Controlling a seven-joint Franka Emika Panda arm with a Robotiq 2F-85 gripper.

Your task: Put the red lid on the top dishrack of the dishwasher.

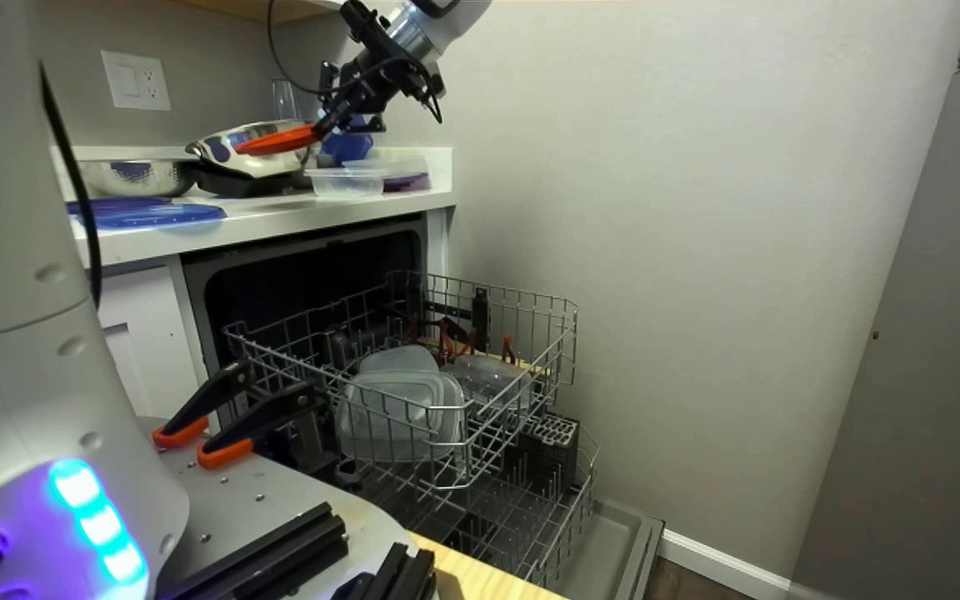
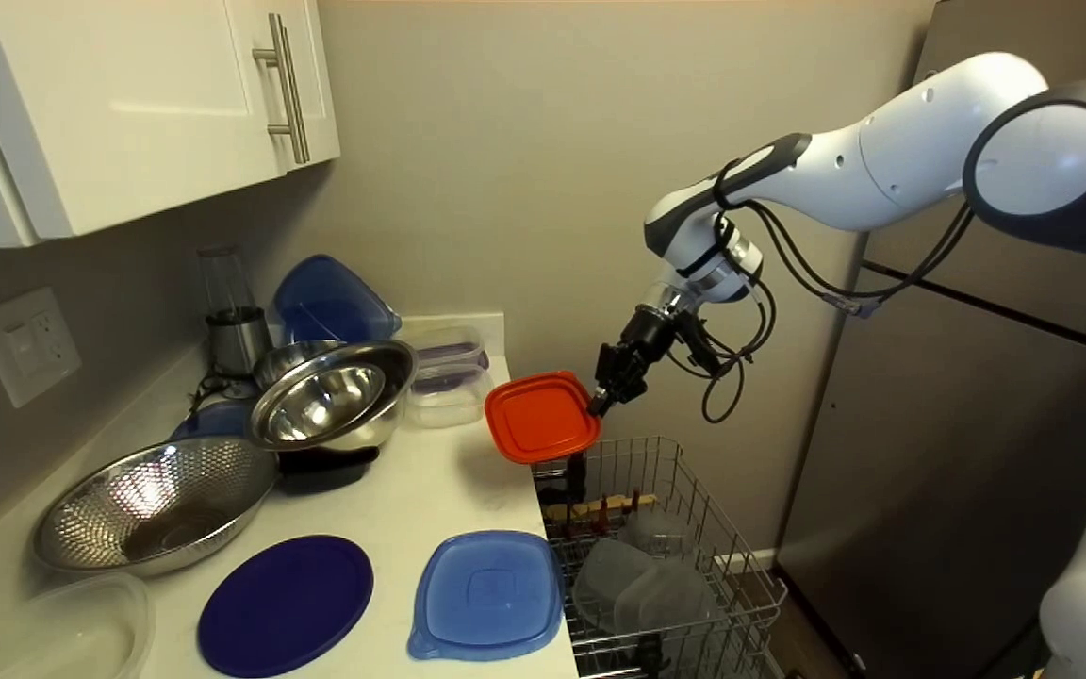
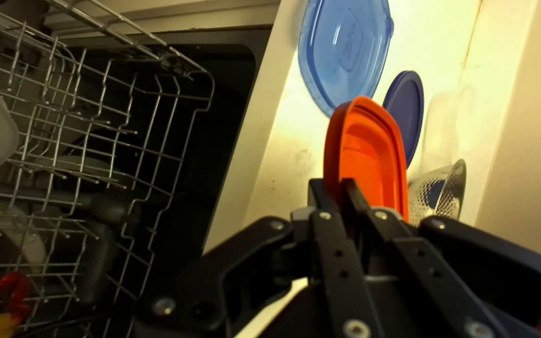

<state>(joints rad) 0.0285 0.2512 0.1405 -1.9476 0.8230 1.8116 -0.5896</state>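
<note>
A white robot arm (image 2: 845, 179) reaches in from the right side of an exterior view, its black gripper (image 3: 336, 192) slanting downward. The gripper's two fingers are drawn together on one edge of a red lid (image 2: 543, 418), with only the lid's rim pinched between them. The lid is flat and squarish with rounded corners, and it hangs tilted in the air (closer to orange than red in the wrist view).

In an exterior view the lid overlaps the edge of a white counter (image 2: 449, 481) and the far end of the top dishrack (image 1: 448, 407). It is apart from the dishrack; whether it is straight above the counter or the dishrack cannot be told.

The dishwasher (image 1: 297, 287) sits beneath the counter, its inside dark. The top dishrack, a grey wire basket, stands out in front, with a lower rack (image 1: 530, 533) under it. Inside the top dishrack are cloudy plastic containers (image 2: 614, 575) and, farther back, some red handles (image 1: 507, 350) near a wooden strip (image 2: 600, 506).

On the counter, a blue lid (image 2: 488, 594) lies near the edge, with a round dark-blue lid (image 2: 286, 605) beside it. Toward the wall are a steel colander (image 2: 142, 495) and tipped steel bowls (image 2: 326, 396). Clear tubs (image 2: 449, 396) stand near the counter's far end.
</note>
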